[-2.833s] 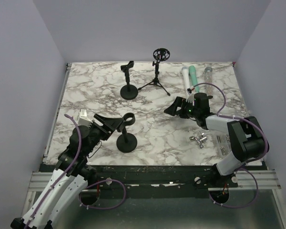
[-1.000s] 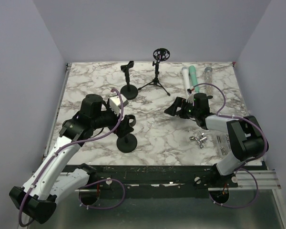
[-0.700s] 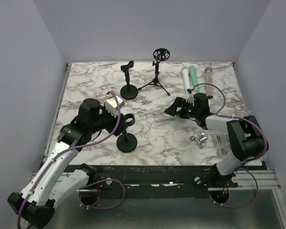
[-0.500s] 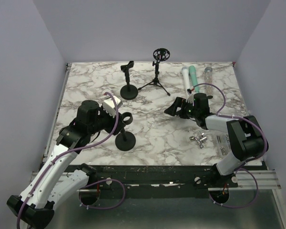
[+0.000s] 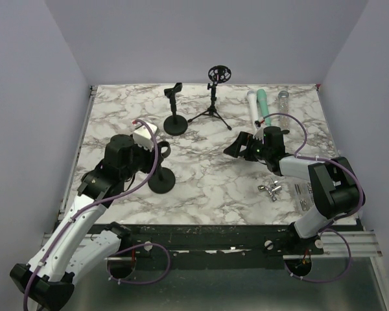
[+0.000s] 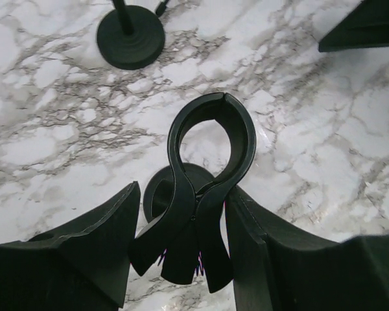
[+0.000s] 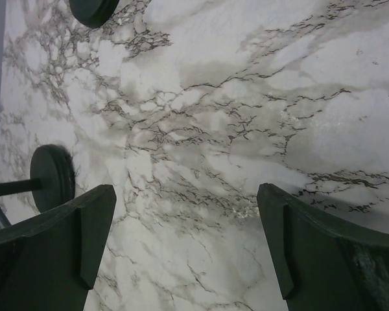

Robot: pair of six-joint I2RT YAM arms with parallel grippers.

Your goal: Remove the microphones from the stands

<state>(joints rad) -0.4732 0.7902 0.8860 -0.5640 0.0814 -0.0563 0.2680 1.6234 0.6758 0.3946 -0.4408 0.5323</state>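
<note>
While my left gripper (image 6: 181, 197) sits narrowed on the tail of the clip (image 6: 211, 139), I read it as clamped. In the left wrist view both fingers (image 6: 100, 243) press against the clip's black levers, one on each side. That clip tops the near stand (image 5: 162, 183), whose round base (image 6: 157, 194) rests on the marble table (image 5: 117, 110) directly under the ring. I see white marble through the ring's opening. From above, the stand is left of centre, just beside my left wrist.

The white microphone (image 5: 253, 107) and the teal microphone (image 5: 262, 102) lie flat, side by side, at the far right of the table. A pale tube-like third item (image 5: 283, 101) lies just beside them, and all three are well apart from the clip I hold.

My right gripper (image 7: 185, 243) is spread wide, low over the table near those microphones, with only marble between its fingers. A second round-base stand (image 5: 175, 120) and a tripod stand (image 5: 214, 103) stand toward the far edge. Some small metal parts (image 5: 270, 189) lie near the right arm.
</note>
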